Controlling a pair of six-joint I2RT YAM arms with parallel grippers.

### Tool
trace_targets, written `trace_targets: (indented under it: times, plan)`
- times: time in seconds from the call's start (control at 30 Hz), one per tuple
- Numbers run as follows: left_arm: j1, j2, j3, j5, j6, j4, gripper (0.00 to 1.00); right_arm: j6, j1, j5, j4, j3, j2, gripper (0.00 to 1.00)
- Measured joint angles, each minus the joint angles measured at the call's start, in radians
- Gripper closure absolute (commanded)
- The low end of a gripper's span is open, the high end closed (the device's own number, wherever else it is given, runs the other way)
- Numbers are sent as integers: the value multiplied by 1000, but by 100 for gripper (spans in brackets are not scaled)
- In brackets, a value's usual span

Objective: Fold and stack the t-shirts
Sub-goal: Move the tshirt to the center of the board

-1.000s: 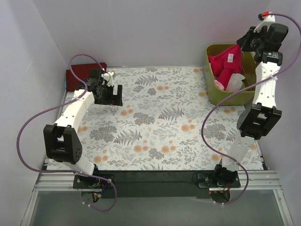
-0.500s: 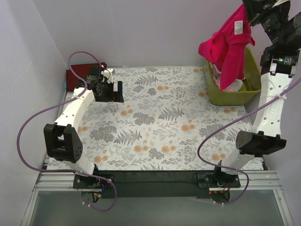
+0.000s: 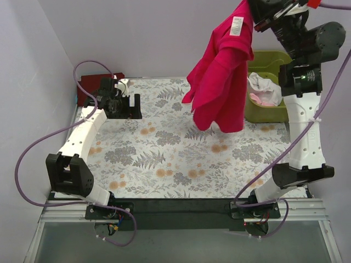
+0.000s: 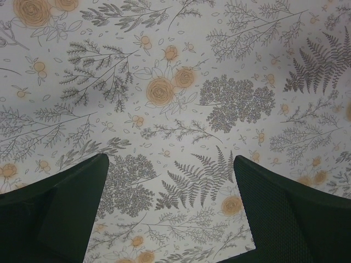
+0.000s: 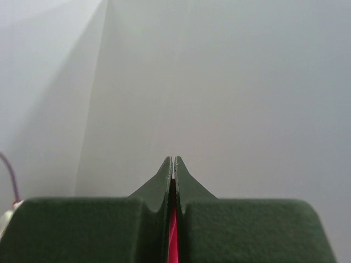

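My right gripper (image 3: 256, 12) is raised high at the back right and shut on the crimson red t-shirt (image 3: 219, 76), which hangs down over the table. A sliver of red cloth (image 5: 173, 235) shows between its closed jaws in the right wrist view. White and pale pink shirts (image 3: 263, 90) lie in the olive-green tub (image 3: 274, 112). A dark maroon shirt (image 3: 85, 93) lies at the far left edge behind my left arm. My left gripper (image 3: 127, 107) is open and empty above the floral cloth; its fingers (image 4: 60, 203) frame only the print.
The floral table cloth (image 3: 175, 159) covers the table. Grey walls close in the left, back and right sides. Purple cables loop beside both arms. The tub stands at the back right corner.
My right gripper has lifted the crimson red t-shirt up out of the tub and carried it left over the table. My left gripper stays near the far left.
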Motion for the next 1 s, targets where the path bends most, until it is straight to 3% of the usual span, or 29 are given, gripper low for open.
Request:
trace_targets:
  times: [0.17, 0.2, 0.27, 0.3, 0.33, 0.5, 0.73, 1.0]
  plan:
    - [0, -34, -27, -24, -5, -3, 2, -28, 115, -6, 19, -304, -130, 99]
    - [0, -36, -29, -26, -5, -5, 2, -31, 133, -14, 16, -362, -153, 93]
    - [0, -37, -33, -29, -4, -6, 2, -45, 167, -39, 0, -512, -211, 59]
    - [0, -38, -36, -29, -2, -7, 2, -52, 181, -48, -17, -589, -241, 20]
    - [0, -38, -40, -30, 0, -8, 2, -60, 192, -58, -36, -660, -267, 10]
    - [0, -51, -70, 0, 25, -13, 2, -154, 207, -35, -163, -977, -393, 2]
    - [0, -71, -138, 237, 100, 0, 2, -330, 167, 97, -426, -992, -481, 2]
    - [-11, -45, -185, 371, 172, 38, 2, -362, -115, -6, -607, -1030, -451, 2]
